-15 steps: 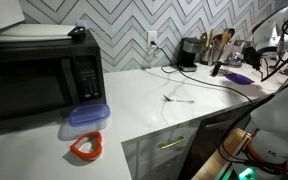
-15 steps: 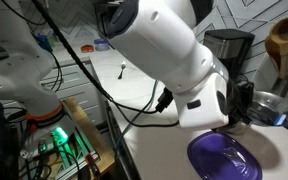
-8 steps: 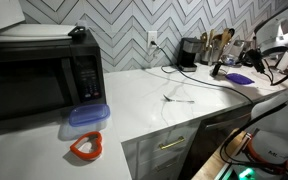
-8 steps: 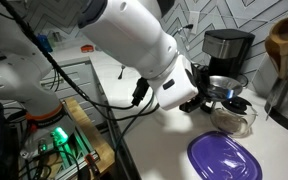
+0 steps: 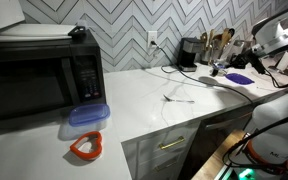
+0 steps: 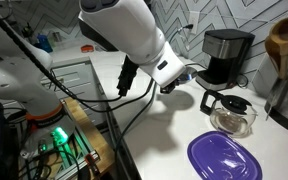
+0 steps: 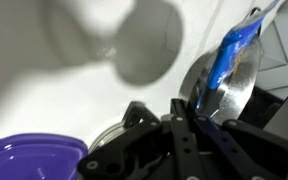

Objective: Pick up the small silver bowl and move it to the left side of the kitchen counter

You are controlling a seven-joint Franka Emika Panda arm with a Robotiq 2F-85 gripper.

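Black microwave (image 5: pixel 39 80), blue lid (image 5: pixel 87 117), purple dish (image 6: pixel 232 160), glass carafe (image 6: pixel 232 113)

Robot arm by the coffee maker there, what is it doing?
The arm is handling a small silver bowl. Its gripper appears shut on the bowl's rim, holding it tilted above the white counter, near the coffee maker. A glass carafe and a purple dish sit on the counter close by. The bowl is not yet set down. At the counter's far end, by the microwave, lies a blue lid.
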